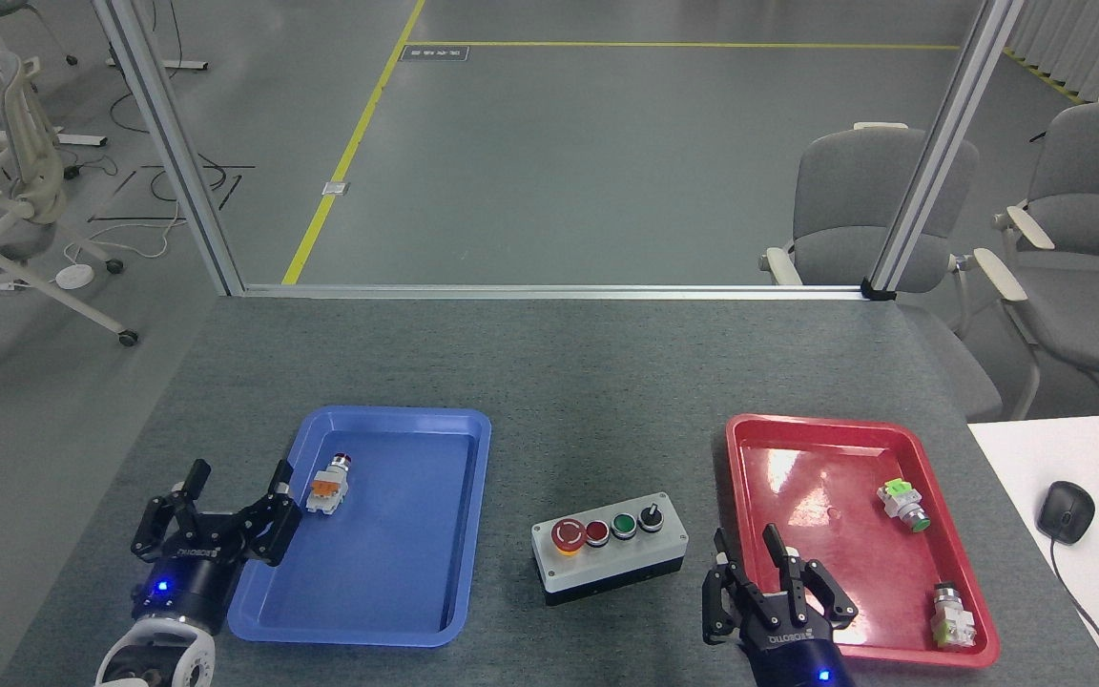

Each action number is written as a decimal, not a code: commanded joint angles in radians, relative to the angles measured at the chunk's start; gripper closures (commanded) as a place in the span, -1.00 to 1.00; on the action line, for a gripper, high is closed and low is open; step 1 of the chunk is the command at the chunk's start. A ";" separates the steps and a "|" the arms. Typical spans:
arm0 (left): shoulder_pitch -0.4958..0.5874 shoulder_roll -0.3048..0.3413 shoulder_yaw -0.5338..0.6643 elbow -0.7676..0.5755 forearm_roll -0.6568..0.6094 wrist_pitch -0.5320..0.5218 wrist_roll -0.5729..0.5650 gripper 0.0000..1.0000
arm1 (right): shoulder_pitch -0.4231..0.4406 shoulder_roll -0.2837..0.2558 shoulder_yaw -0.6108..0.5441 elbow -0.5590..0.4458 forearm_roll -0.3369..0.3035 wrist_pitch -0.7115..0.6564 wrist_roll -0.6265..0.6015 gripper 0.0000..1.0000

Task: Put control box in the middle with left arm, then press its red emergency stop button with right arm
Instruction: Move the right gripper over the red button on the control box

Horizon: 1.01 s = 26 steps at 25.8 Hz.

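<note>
Resting between two trays, one control box (609,548) flanked by left gripper (216,506) and right gripper (767,582), both spread.

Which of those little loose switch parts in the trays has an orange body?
The orange-and-white switch part, alone in the blue plastic tray; both parts in the red plastic tray are green and white.

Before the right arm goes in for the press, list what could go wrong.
1. The small dark-red button sits right beside the red emergency stop button; the right pincer, with its fingers spread, might hit both.
2. The control box stands free on the felt tabletop, unheld; an off-centre push could slide or tip it.
3. The right pincer hovers at the red tray and might clip its rim.
</note>
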 commanded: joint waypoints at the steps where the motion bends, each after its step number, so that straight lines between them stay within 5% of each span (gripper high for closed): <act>1: -0.014 0.001 0.052 0.001 0.011 0.003 -0.001 -0.98 | -0.006 0.005 0.040 0.009 0.003 -0.003 0.000 0.41; 4: -0.019 0.001 0.053 0.001 0.011 0.005 -0.003 -0.98 | -0.017 0.016 0.068 0.012 0.003 -0.017 -0.003 0.79; 9: -0.020 0.007 0.052 0.012 0.013 -0.001 -0.014 -0.98 | -0.091 0.024 0.139 0.095 0.000 0.041 -0.004 1.00; 26: 0.015 0.070 0.032 0.024 0.013 -0.009 -0.046 -0.98 | -0.244 0.097 0.283 0.330 -0.007 0.150 -0.015 1.00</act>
